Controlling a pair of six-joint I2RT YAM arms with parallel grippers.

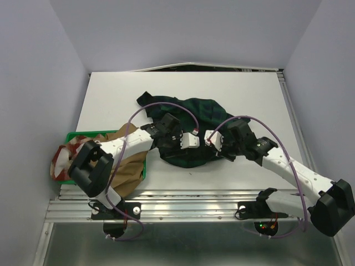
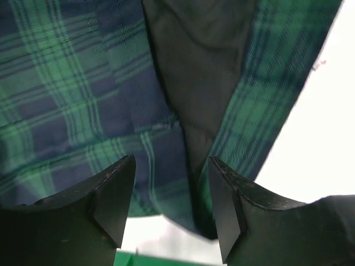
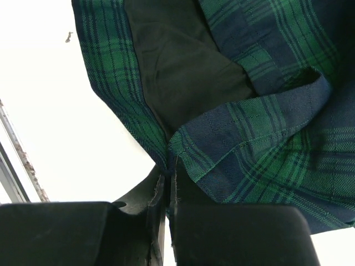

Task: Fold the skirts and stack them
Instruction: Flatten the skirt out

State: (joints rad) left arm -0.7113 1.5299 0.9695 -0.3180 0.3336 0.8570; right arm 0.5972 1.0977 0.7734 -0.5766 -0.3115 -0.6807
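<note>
Fold step on the tartan skirt, rumpled mid-table: soft woven check, dark matte lining showing. Right gripper is clenched on its near hem. Left gripper is spread, grasping nothing, just over the cloth. Next, probably, the left pinches the edge too, then both lift it over. Limp tan skirt slumps over the green tray at left, unfolded.

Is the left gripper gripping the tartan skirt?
No, the left gripper has its jaws apart, and the tartan skirt lies beyond them, not pinched.

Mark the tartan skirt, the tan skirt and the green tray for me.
Dark green-and-navy tartan cloth skirt [image 1: 202, 108], top view, its far bunched part.
Plain tan-brown cloth skirt [image 1: 130, 169], top view, its near part.
Green plastic tray [image 1: 77, 134], top view, its far rim.
</note>
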